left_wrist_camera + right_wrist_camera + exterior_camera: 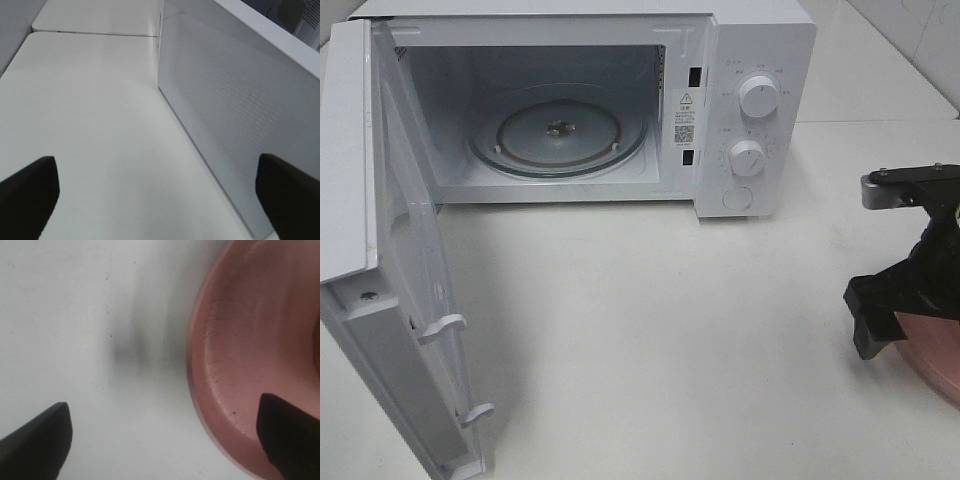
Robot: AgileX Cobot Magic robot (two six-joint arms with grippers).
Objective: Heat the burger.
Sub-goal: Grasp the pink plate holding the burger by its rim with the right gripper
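The right gripper point(160, 440) is released, jaws spread wide. One finger point(290, 435) hangs over the inside of a pink plate point(240, 365) and the other over the bare white table point(75, 315), so the plate's rim runs between them. In the exterior view this plate sits at the lower right edge of the frame, mostly cut off. Whether the burger is on it I cannot tell.

The left gripper point(160, 200) is also released, its jaws far apart above the table, just beside the perforated panel of the microwave door point(240, 110).

The microwave point(760, 40) fills the upper part of the exterior frame. Its door is swung open toward the lower left, showing the glass turntable point(558, 130). Two knobs point(759, 97) sit at upper right.
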